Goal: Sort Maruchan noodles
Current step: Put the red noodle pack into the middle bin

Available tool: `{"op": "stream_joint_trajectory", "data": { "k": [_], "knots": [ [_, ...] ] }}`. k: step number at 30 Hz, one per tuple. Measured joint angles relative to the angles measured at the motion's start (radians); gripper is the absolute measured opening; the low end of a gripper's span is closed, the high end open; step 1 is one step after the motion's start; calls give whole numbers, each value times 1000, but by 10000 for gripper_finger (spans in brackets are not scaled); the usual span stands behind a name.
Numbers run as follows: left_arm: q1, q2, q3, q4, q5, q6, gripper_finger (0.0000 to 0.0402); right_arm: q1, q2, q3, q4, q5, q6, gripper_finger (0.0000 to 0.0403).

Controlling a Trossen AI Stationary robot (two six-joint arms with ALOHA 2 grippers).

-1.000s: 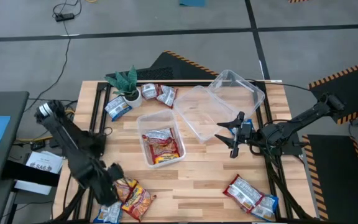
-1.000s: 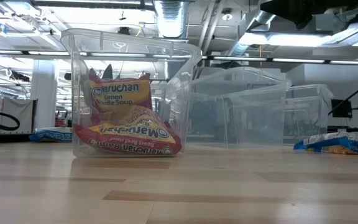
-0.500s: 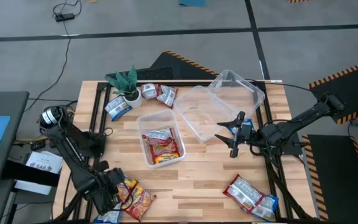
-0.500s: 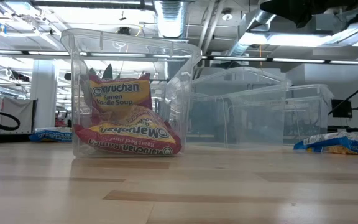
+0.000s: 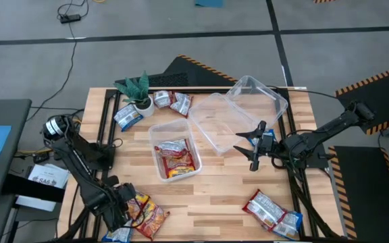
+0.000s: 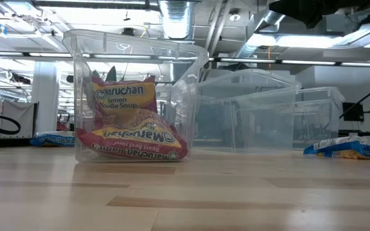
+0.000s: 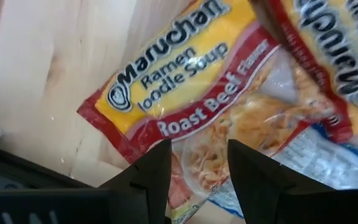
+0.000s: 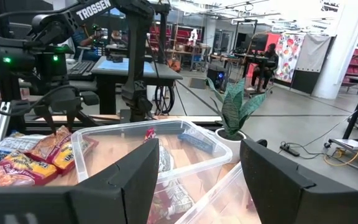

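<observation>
A wooden surface (image 5: pixel 215 196) carries three clear tubs, two of them empty (image 5: pixel 218 121) and one, the central tub (image 5: pixel 174 156), already holding red-and-yellow Maruchan noodles (image 6: pixel 130 131). The right arm waits beside the empty tubs, its right hand (image 5: pixel 254 145) spread open and grasping nothing. The left arm has swung down to the near-left corner since a second ago, when it stood higher over the pile; in the last half second it has barely shifted. Its left hand (image 7: pixel 194 180) now hovers with fingers parted over a Roast Beef packet (image 7: pixel 197 93), not yet clenched on it. That suggests the next pickup is lined up. More packets lie by the potted plant (image 5: pixel 135 91) and at the near-right corner (image 5: pixel 272 212).
</observation>
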State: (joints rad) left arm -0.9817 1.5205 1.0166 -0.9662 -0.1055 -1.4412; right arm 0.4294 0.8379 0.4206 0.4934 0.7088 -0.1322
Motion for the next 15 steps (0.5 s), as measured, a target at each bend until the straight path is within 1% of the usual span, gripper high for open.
{"op": "stream_joint_trajectory", "data": {
  "k": [4,8,15],
  "knots": [
    [0,0,-40,6,28,-12,144,0,0,0,-1,0,0,248],
    [0,0,-81,56,65,-20,144,0,0,0,-1,0,0,248],
    [0,0,-124,88,74,-19,143,0,0,0,0,0,0,248]
  ]
}}
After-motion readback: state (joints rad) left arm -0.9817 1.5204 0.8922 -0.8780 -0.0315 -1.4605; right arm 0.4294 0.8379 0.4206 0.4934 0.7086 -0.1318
